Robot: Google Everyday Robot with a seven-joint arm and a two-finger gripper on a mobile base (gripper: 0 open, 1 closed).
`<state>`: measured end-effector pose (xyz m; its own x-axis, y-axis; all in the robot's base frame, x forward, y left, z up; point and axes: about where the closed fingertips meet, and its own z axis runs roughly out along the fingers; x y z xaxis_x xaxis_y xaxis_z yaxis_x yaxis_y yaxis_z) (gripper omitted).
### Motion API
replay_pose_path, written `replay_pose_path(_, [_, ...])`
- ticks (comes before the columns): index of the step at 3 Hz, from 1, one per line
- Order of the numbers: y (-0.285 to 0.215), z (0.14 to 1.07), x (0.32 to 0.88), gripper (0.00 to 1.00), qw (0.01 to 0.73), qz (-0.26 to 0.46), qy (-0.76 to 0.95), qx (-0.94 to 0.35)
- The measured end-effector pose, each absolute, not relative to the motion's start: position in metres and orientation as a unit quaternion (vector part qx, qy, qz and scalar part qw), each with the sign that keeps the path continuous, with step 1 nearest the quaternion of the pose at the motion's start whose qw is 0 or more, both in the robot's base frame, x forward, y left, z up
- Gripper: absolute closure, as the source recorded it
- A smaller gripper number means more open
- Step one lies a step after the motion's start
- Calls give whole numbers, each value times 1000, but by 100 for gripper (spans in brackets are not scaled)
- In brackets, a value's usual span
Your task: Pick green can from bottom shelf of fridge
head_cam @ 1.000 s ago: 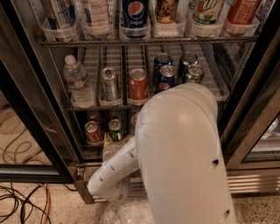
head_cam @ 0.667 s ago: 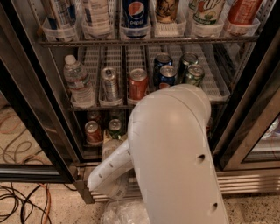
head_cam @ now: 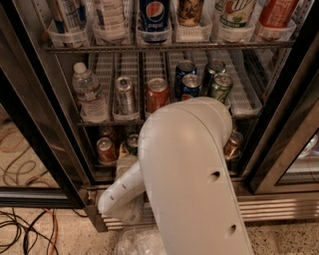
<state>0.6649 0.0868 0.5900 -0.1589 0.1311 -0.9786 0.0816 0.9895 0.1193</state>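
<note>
Hovering by the green can [head_cam: 132, 143] on the bottom shelf [head_cam: 99, 172], gripper [head_cam: 127, 162], state unclear; Pepsi bottle [head_cam: 153, 12] above

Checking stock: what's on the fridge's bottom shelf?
A red can, the green can with the hand just in front of it, and a brownish can at right. The arm covers everything between.

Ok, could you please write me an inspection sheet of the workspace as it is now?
Surface: bottom shelf of the fridge, door open.
Job's things: green can standing on the bottom shelf, partly hidden by the arm.
Clutter: red can left of it, brown can at right; more drinks on the upper racks.
Grippers: gripper at the shelf front, just below the green can in the view.
Cables: cables loose on the floor at left.
Surroundings: plastic bag on the floor under the arm.
</note>
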Motion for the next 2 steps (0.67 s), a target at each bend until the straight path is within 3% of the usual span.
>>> replay_pose_path(2, [87, 590, 665, 97, 645, 19, 761, 70])
